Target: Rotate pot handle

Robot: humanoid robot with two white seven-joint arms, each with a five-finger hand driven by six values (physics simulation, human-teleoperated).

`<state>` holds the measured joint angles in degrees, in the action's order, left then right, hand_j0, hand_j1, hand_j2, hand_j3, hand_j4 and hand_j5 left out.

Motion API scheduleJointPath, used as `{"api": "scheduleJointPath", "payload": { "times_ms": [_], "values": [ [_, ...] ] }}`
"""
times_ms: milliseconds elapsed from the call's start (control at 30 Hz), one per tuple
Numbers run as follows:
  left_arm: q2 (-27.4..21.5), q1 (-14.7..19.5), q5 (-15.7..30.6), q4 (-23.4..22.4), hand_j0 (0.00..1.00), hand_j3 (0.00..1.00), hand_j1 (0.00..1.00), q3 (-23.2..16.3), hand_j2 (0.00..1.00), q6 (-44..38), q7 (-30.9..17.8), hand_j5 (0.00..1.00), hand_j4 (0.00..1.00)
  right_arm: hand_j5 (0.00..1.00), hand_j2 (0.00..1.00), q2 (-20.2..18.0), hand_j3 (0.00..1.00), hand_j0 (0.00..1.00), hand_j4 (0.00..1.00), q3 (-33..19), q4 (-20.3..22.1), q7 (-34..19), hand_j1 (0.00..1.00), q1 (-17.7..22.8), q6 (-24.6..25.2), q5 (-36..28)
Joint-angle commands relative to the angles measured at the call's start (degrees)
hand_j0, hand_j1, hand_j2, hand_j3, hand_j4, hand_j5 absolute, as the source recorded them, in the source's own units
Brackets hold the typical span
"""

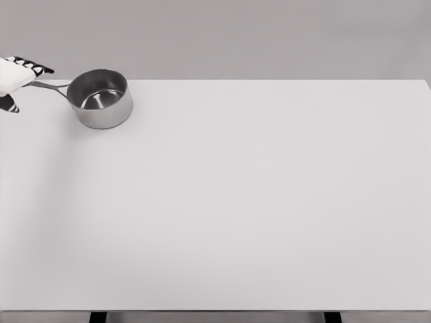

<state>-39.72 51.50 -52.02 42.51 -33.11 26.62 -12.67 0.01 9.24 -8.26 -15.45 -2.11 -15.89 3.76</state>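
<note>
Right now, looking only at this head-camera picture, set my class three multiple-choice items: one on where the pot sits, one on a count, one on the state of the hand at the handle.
1. Where on the table does the pot stand?
A. far left corner
B. centre
C. near right corner

2. How many pots are on the table?
A. one
B. two
C. three

3. What is the left hand doing?
A. resting flat in the middle of the table
B. open at the end of the pot handle
C. reaching inside the pot

Answers:
1 A, the pot sits by the far edge at the left.
2 A, only one steel pot shows.
3 B, the hand is open at the handle's outer end at the picture's left edge.
</note>
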Motion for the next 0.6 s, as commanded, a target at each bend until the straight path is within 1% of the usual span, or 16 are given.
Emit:
{"api": "scheduleJointPath", "payload": {
  "times_ms": [0,333,433,567],
  "values": [
    [0.00,0.00,0.26,-0.06,1.00,1.00,1.00,-0.11,1.00,-0.08,-1.74,1.00,1.00,1.00,1.00,-0.01,1.00,1.00,1.00,-0.01,0.00,-0.02,1.00,0.00,-0.01,0.02],
    [-0.53,-0.53,1.40,0.30,1.00,1.00,1.00,0.06,1.00,0.18,-1.39,1.00,1.00,1.00,1.00,-0.01,1.00,1.00,1.00,-0.01,0.00,-0.02,1.00,0.00,-0.01,0.02],
    [-0.71,-0.62,2.45,0.38,1.00,1.00,1.00,-0.11,1.00,0.53,-1.39,1.00,1.00,1.00,1.00,-0.01,1.00,1.00,1.00,-0.01,0.00,-0.02,1.00,0.00,-0.01,0.02],
    [-1.32,-0.70,2.54,0.56,1.00,1.00,1.00,-0.11,1.00,2.20,-1.39,1.00,1.00,1.00,1.00,-0.01,1.00,1.00,1.00,-0.01,0.00,-0.02,1.00,0.00,-0.01,0.02]
  ]
}}
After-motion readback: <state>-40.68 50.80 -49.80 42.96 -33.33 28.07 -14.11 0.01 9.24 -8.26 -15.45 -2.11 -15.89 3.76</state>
